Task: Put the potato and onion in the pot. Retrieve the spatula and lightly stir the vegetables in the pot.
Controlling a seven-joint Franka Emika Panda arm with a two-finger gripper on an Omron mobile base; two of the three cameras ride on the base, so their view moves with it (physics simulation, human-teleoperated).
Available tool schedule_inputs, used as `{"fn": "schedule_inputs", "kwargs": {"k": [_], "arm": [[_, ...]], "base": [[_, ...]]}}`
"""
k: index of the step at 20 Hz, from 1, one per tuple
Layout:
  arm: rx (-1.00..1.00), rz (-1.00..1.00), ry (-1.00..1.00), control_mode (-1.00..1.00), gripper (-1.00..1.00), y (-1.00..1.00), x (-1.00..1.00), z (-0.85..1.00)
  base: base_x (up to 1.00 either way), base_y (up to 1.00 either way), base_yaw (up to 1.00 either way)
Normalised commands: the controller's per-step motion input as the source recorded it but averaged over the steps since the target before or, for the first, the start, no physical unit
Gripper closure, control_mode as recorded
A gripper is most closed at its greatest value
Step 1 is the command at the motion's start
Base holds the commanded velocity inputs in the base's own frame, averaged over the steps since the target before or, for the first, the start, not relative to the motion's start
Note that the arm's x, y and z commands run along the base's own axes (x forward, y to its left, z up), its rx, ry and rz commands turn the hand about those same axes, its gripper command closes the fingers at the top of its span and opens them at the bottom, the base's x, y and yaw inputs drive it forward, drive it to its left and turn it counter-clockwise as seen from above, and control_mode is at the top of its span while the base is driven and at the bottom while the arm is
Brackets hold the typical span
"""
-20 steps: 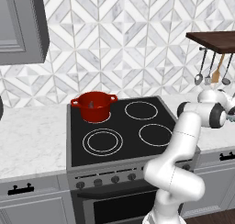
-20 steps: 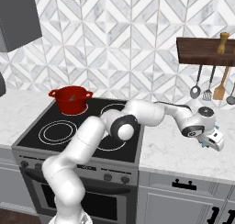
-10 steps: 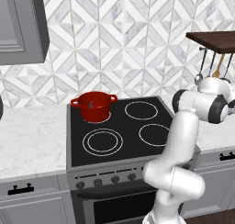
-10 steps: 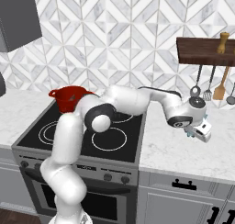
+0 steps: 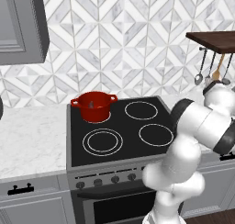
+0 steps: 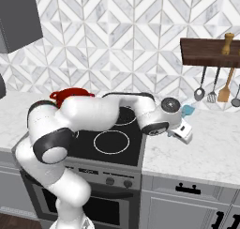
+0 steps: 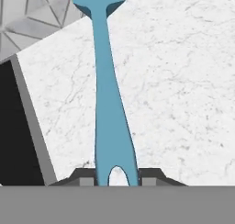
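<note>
One claw (image 7: 117, 178) nearest in hand view, clamped on teal spatula (image 7: 106, 81) handle; spatula held over white marble tabletop (image 7: 183, 90), right of stove, head pointing toward tiled wall. Four-ring black stove (image 5: 117, 131) set in tabletop, grey drawers below. Red pot (image 5: 93, 106) on stove's rear left ring. Beyond stove: grey-white diamond tile backsplash (image 5: 114, 48). Dark wooden shelf (image 6: 208, 52) on wall right of stove, ladles (image 6: 200, 92) and wooden utensil (image 6: 225, 89) hanging beneath. Grey cabinet (image 5: 20, 28) high left of stove.
</note>
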Motion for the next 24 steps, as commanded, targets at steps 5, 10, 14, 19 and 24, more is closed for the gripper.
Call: {"fn": "schedule_inputs", "kwargs": {"k": [5,10,14,19,24], "arm": [[0.0,0.0,0.0,-1.0,1.0,1.0,-0.45,1.0],[0.0,0.0,0.0,-1.0,1.0,1.0,-0.38,0.98],[0.0,0.0,0.0,-1.0,1.0,1.0,-0.36,0.7],[0.0,0.0,0.0,-1.0,1.0,1.0,-0.4,0.51],[0.0,0.01,0.04,-1.0,1.0,1.0,-0.2,0.17]], "base": [[0.0,0.0,0.0],[0.0,0.0,0.0],[0.0,0.0,0.0],[0.0,0.0,0.0],[0.0,0.0,0.0]]}}
